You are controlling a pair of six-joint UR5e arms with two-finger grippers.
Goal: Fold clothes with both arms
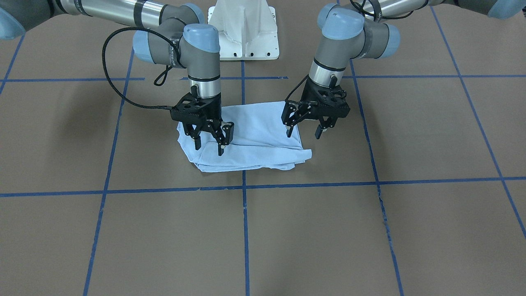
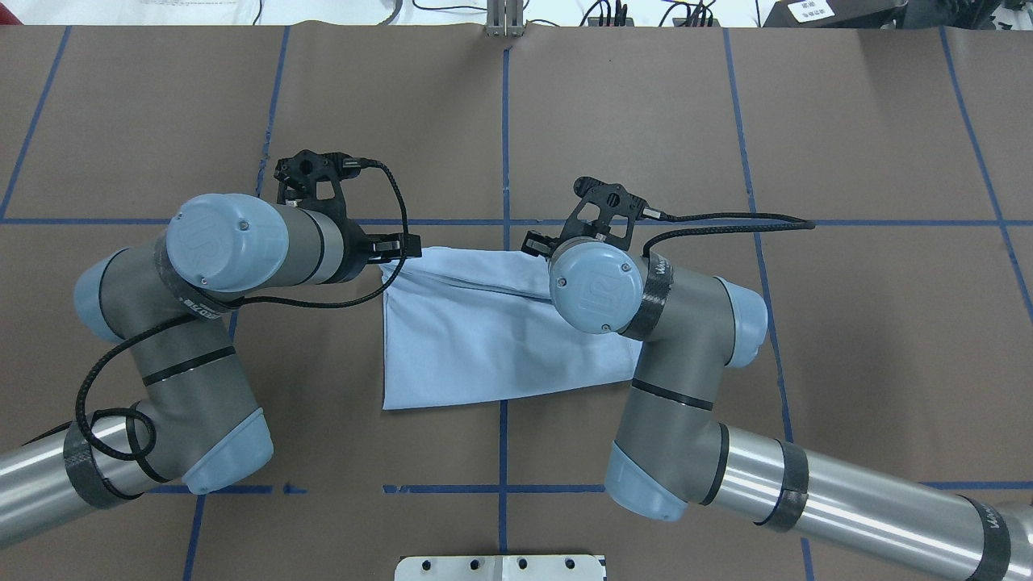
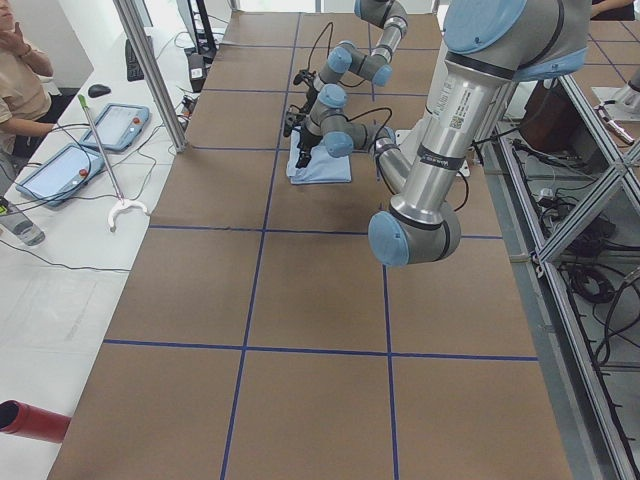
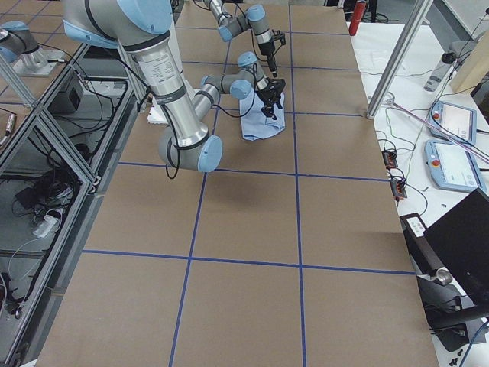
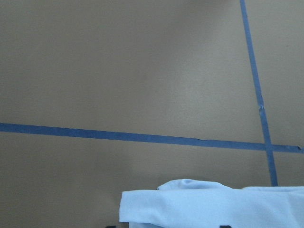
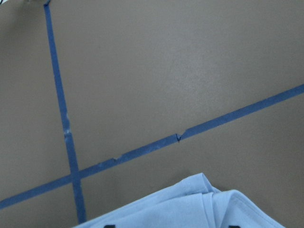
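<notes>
1. The folded shirt [image 1: 254,139] lies mid-tabletop [image 1: 328,230], nearer the robot-side edge.
2. The left gripper [image 1: 304,132] and right gripper [image 1: 209,146] hang spread open over its two corners away from the robot.
3. Best to pinch every layer at both corners, then lift level and together so the fold lands square.

An embossed "UR" mark stands on the left arm's blue cap [image 2: 227,240] and the right arm's blue cap [image 2: 595,286]. Print on the right arm's dark band [image 2: 655,273] and the left arm's white sticker [image 3: 456,113] is unreadable.

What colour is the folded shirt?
The shirt is plain light blue, clearest in the front-facing view.
</notes>
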